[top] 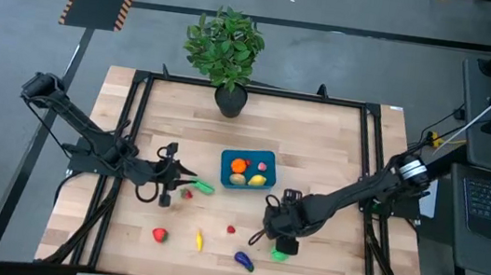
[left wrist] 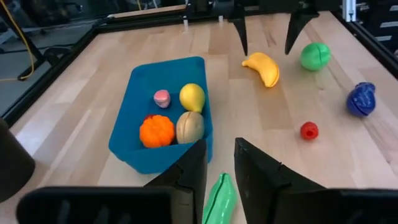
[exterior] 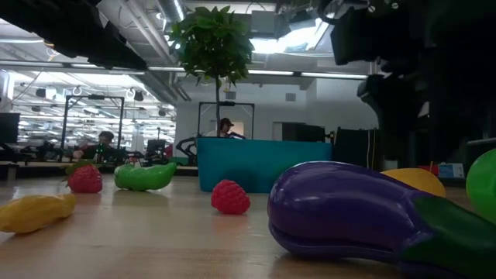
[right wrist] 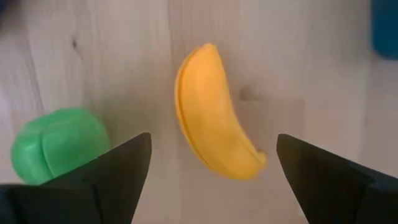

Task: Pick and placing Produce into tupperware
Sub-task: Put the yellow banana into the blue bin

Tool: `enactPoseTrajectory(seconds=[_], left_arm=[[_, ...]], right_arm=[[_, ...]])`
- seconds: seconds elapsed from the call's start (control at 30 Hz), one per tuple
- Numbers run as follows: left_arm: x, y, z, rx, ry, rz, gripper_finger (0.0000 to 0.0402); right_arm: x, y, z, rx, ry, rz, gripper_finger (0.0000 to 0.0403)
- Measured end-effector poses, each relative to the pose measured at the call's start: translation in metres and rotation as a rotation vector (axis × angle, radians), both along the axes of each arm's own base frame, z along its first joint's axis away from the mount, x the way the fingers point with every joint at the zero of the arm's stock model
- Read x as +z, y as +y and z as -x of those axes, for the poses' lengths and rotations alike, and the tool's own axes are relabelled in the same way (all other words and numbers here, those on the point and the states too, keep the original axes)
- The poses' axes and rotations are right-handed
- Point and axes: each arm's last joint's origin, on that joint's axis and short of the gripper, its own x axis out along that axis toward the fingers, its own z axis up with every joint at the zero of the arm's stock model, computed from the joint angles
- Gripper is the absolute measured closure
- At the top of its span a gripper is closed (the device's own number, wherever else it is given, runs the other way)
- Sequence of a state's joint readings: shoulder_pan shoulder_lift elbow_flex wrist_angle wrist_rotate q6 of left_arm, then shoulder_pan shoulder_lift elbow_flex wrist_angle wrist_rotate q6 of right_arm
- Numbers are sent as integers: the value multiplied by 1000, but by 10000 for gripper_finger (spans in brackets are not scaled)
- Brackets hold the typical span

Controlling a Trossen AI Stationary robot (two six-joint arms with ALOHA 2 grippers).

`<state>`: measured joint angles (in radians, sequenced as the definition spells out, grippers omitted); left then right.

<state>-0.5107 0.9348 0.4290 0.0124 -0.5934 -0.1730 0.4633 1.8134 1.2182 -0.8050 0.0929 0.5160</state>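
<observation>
Already in: the teal tupperware [left wrist: 134,134] holds five pieces: an orange [left wrist: 156,130], a yellow lemon [left wrist: 192,97], a tan potato-like piece [left wrist: 189,127], a small pink piece [left wrist: 161,98] and a small red one.
Left hand [left wrist: 219,163]: fingers nearly closed, well above a green pepper [left wrist: 219,196] that lies on the counter [top: 319,147] just short of the tupperware's near wall; not yet clamped, by the look of it.
Right hand [right wrist: 208,177]: fingers wide apart, poised over a yellow banana [right wrist: 211,112] lying between them; a green apple [right wrist: 59,143] sits just outside one finger.
Still out, near the right hand: a purple eggplant [top: 244,261] and a small red berry [top: 231,230].
Still out, nearer the left hand: a strawberry [top: 158,234], a yellow corn-like piece [top: 199,240] and another red piece [top: 187,192] beside the pepper.
Progress: I judge it roughly a third done; five in, about eight left.
</observation>
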Motion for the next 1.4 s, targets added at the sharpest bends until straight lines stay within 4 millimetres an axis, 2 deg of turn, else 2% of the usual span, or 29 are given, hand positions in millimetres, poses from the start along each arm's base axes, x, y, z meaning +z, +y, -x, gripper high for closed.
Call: enactPoseTrajectory(seconds=[0.23,0.6,1.0,1.17,1.4], left_arm=[[0,-3,1,-16,1,0,341],[0,-6,3,-34,4,-2,358],[0,-6,3,-33,5,0,375],[0,-6,3,-33,4,0,382],[0,-6,3,-33,4,1,392]], right_arm=[[-17,11,-9,18,-39,-19,55],[-45,14,-13,70,39,25,55],[-50,10,-16,60,43,21,58],[-50,9,-17,58,45,15,91],[-50,9,-18,51,38,10,165]])
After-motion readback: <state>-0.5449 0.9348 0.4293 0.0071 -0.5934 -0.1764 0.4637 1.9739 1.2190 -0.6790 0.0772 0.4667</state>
